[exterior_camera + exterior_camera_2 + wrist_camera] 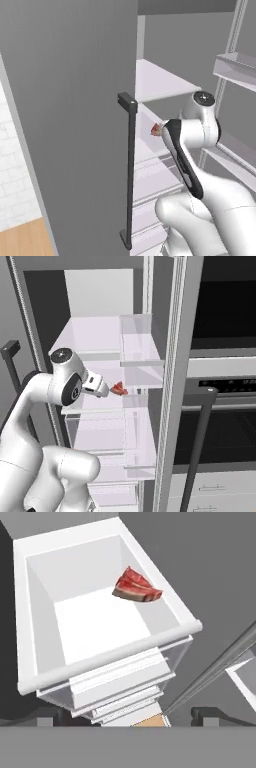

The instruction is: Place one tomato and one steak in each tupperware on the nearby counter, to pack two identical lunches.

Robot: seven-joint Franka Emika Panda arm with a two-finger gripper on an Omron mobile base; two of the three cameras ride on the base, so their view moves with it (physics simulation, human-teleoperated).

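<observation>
marbled red steak [136, 587] wedge, smooth white shelf [95, 624]

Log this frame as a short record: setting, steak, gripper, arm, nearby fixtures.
setting: open fridge with pale shelves, its grey door swung wide
steak: one red steak lying on a white shelf, near the shelf's right edge in the hand view
gripper: gripper open, holding nothing, short of the steak
arm: white arm reaching into the fridge
nearby fixtures: oven to the right of the fridge
</observation>
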